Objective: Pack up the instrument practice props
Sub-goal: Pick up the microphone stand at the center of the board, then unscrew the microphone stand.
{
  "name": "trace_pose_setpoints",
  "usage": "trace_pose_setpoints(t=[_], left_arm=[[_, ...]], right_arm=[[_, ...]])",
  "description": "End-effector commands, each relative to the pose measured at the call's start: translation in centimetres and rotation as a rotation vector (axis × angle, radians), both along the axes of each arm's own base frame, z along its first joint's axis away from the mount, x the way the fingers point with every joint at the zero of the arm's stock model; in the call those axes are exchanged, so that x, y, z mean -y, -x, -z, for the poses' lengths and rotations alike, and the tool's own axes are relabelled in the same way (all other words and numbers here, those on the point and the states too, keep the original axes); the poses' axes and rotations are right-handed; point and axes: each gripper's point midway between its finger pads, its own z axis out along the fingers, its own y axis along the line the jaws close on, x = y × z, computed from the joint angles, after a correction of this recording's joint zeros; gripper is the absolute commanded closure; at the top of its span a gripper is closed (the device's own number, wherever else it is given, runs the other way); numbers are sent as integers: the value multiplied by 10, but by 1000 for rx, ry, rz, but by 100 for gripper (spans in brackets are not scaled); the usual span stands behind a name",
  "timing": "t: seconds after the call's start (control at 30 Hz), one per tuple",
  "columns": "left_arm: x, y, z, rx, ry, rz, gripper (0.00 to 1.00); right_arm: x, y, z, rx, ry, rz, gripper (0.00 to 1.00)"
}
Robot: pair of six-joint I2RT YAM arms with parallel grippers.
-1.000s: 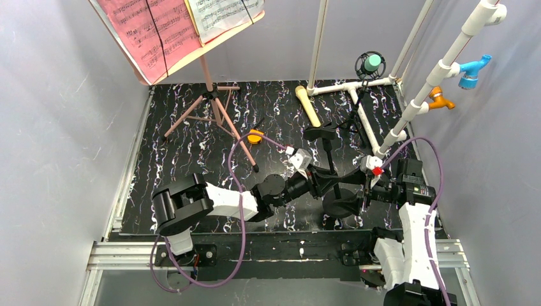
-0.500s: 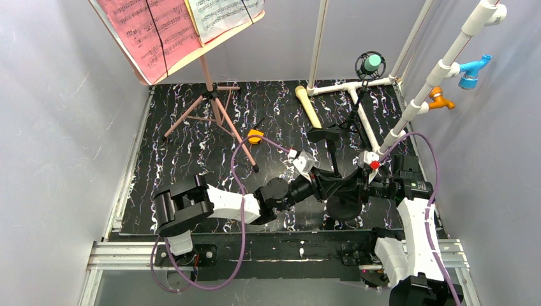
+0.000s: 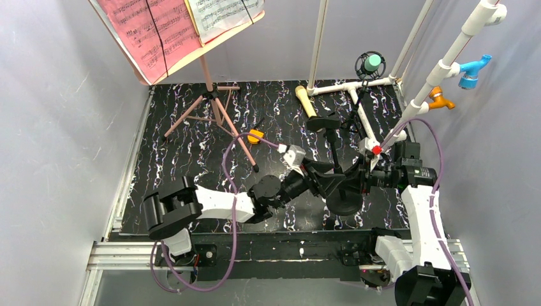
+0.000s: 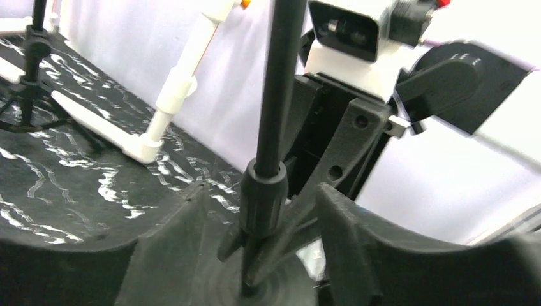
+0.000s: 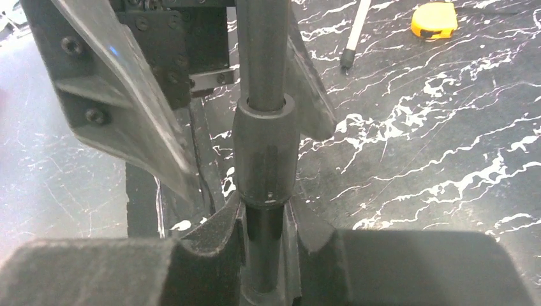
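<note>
Pinching the black stand (image 3: 332, 153) with the right tool (image 5: 265, 252): jaws narrow, pressed to both sides of the pole just under its collar (image 5: 266, 150). Straddling the same pole from the opposite side with the left tool (image 4: 258, 255): half wide, fingers (image 4: 175, 248) clear of the pole on either flank, holding nothing. Upright at centre right of the overhead view, on a round base (image 3: 344, 205) flat on the surface (image 3: 191, 159), with a wide black head at the top.

Probably bottom-heavy: stiff, thin pole above, dense-looking disc below. Best taken low, at or just under the collar, as now; risk of a swinging base with any higher hold. Smooth and round, so likely to twist in a light pinch; safer with a second grip from the waiting tool.

Well apart, in the upper left: pink music board (image 3: 210, 46) on tripod legs (image 3: 188, 116), with a pink sheet (image 3: 147, 32) and a white sheet (image 3: 220, 13) strapped on. Likely light but top-heavy, with floppy paper; better held by the central post than by the sheets.

At upper centre: beige microphone (image 3: 307, 105) lying just beside the white pipe frame (image 3: 348, 85). Further right: teal microphone (image 3: 372, 62) perched in a ring mount. Both small, rigid and apt to roll; best grasped across the body. Near one tripod foot: yellow tape measure (image 3: 255, 136).
</note>
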Motion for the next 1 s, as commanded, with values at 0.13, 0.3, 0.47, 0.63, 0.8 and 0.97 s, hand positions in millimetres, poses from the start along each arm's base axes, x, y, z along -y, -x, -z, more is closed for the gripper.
trace_pose_setpoints(t=[0.13, 0.3, 0.47, 0.63, 0.8, 0.97], left_arm=[[-44, 18, -59, 9, 174, 161, 2], [-53, 33, -57, 61, 127, 279, 2], [-48, 48, -58, 156, 93, 361, 2], [-41, 49, -62, 186, 100, 381, 7], [-37, 45, -68, 186, 124, 374, 18], [-33, 38, -74, 174, 155, 348, 26]], right_arm=[[-15, 13, -62, -15, -108, -98, 99], [-24, 28, -79, -79, -190, -165, 99], [-31, 48, -83, -65, -188, -225, 99], [-31, 53, -81, -74, -189, -226, 99], [-32, 51, -76, -99, -191, -227, 99], [-33, 52, -72, -121, -192, -236, 99]])
